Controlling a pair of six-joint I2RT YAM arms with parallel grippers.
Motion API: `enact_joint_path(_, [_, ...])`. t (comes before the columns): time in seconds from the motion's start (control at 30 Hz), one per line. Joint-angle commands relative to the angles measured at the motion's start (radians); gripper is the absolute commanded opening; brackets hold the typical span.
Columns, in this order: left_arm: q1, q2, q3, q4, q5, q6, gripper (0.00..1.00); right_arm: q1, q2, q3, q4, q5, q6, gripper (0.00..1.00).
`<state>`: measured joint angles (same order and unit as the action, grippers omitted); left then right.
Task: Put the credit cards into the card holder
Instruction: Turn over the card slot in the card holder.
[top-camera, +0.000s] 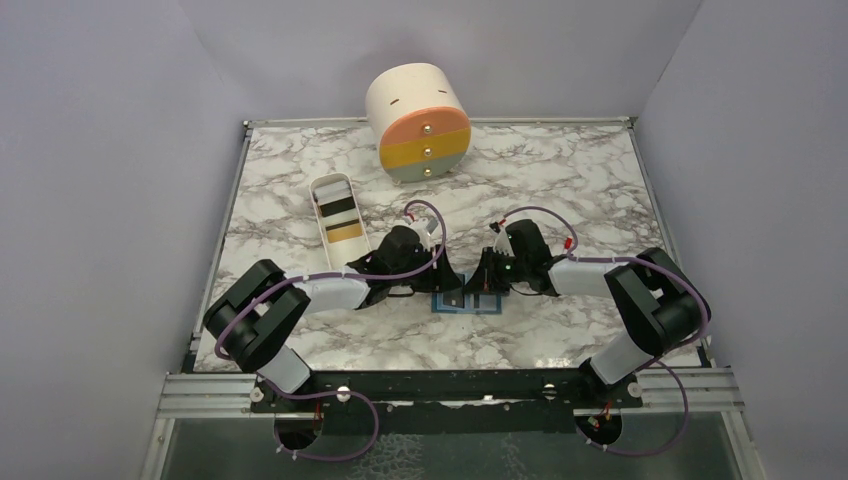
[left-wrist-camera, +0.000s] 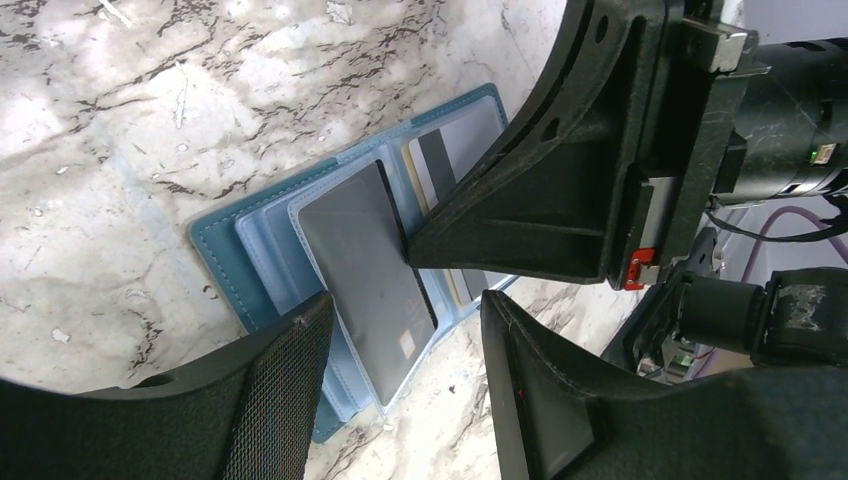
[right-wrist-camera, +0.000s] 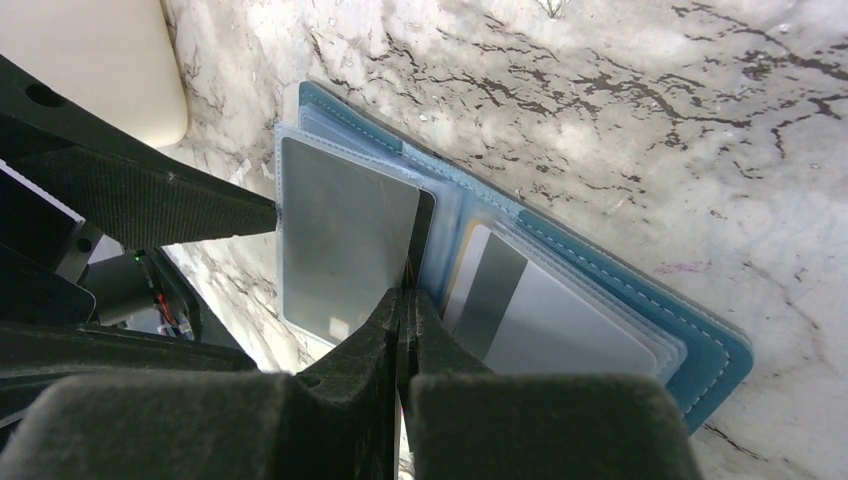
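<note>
The blue card holder (top-camera: 468, 303) lies open on the marble between both grippers. A dark grey card (left-wrist-camera: 365, 270) sits in its left clear sleeve. A pale grey card with a dark stripe (right-wrist-camera: 545, 315) sits in the right sleeve. My left gripper (left-wrist-camera: 405, 297) is open, its fingers straddling the near end of the grey card (right-wrist-camera: 340, 250), a little above the holder. My right gripper (right-wrist-camera: 405, 292) is shut, tips down at the holder's fold beside that card. Nothing shows clearly between its jaws.
A long white tray (top-camera: 330, 185) at the back left holds a dark card and a gold card (top-camera: 345, 232). A cream cylinder with orange, yellow and grey drawers (top-camera: 420, 122) stands at the back. Both forearms angle inward over the table's middle.
</note>
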<state>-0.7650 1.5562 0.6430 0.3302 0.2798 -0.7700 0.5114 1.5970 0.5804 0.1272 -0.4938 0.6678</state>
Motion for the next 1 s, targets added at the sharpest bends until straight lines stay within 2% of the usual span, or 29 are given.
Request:
enact_joint_path(0.0, [-0.002,0.008,0.007,0.082,0.083,-0.04,0.58,0.006,0.044,-0.029,-0.026,0.073,-0.034,0.01])
enact_joint_path(0.47, [-0.036,0.013,0.016,0.189,0.159,-0.149,0.58,0.006,0.024,-0.065,0.139,0.028,-0.017,0.03])
enact_joint_path(0.73, [-0.043,0.036,0.051,0.213,0.195,-0.17,0.58,0.006,-0.087,-0.059,0.069,0.099,-0.05,0.06])
enact_joint_path(0.97, [-0.045,0.059,0.044,0.213,0.194,-0.166,0.58,0.005,-0.186,-0.037,-0.077,0.233,-0.092,0.11])
